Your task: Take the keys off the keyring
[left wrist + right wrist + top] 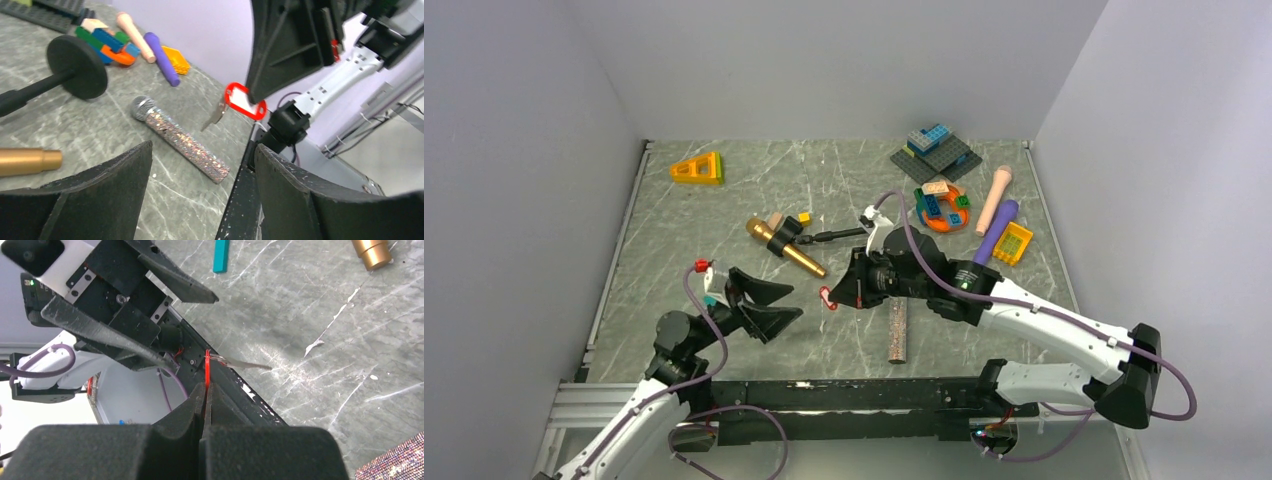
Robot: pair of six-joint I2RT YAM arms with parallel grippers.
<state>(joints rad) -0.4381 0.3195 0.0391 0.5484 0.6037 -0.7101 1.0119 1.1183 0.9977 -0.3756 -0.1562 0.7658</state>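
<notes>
1. Grey marbled table (674, 240), walled in white.
2. Right gripper (834, 297) — clenched on the red keyring tag (244, 100), above the near edge's middle.
3. Left gripper (796, 303) spread wide, empty — best closed squarely on the dangling key (216, 114), then pulled away steadily.

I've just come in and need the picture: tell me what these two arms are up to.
The right gripper is shut on the red tag, holding it up with a key hanging beside it. The left gripper is open, facing the tag and touching nothing. The key is not yet off. Microphones and toy blocks lie unused on the table.
</notes>
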